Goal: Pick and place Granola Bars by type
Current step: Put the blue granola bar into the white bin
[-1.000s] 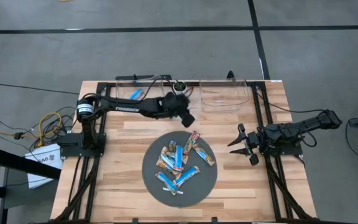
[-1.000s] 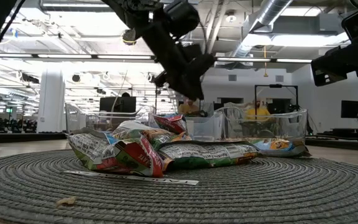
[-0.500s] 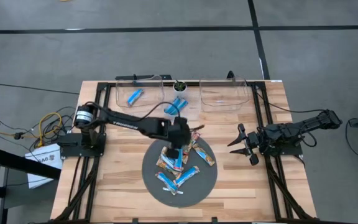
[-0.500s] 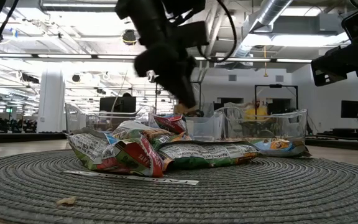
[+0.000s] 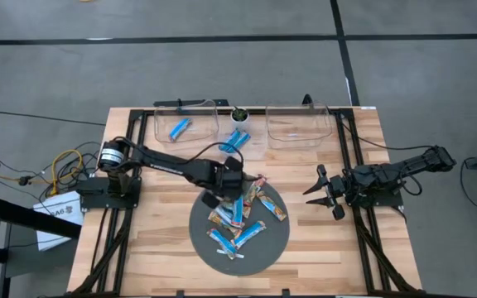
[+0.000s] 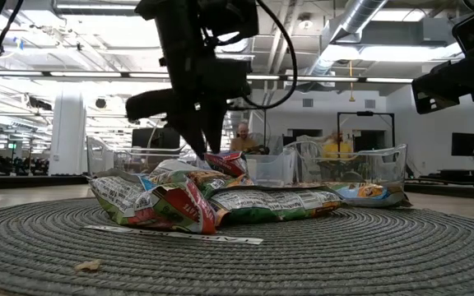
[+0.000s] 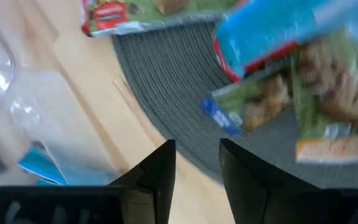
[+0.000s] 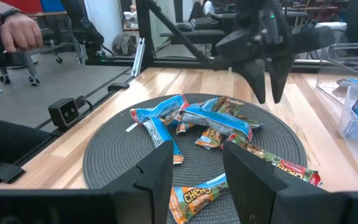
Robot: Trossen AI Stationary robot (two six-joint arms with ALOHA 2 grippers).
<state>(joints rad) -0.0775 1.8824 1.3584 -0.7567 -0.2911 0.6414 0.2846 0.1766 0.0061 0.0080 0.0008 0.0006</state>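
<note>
Several granola bars [image 5: 240, 213], blue, blue-and-white and tan with green, lie heaped on a round dark grey mat [image 5: 267, 248]; the heap also shows in the low view [image 6: 212, 201] and the right wrist view [image 8: 204, 127]. My left gripper [image 5: 214, 195] hangs fingers-down over the heap's far-left side, just above the bars [image 6: 196, 144], open by a small gap [image 7: 196, 144] and empty. My right gripper [image 5: 317, 192] waits open at the table's right side, facing the mat [image 8: 197, 149].
A clear bin [image 5: 185, 124] at the far edge holds one blue bar [image 5: 179, 127]. Two more blue bars [image 5: 237, 139] lie just right of it. A second clear bin [image 5: 298, 124] stands far right. A person's hand [image 8: 17, 31] shows in the room beyond.
My left gripper has swung from beside the blue bars at the far edge toward the near edge, over the mat. It then shifted slightly left and sank toward the heap, turning its fingers downward. The bars on the mat have not moved.
</note>
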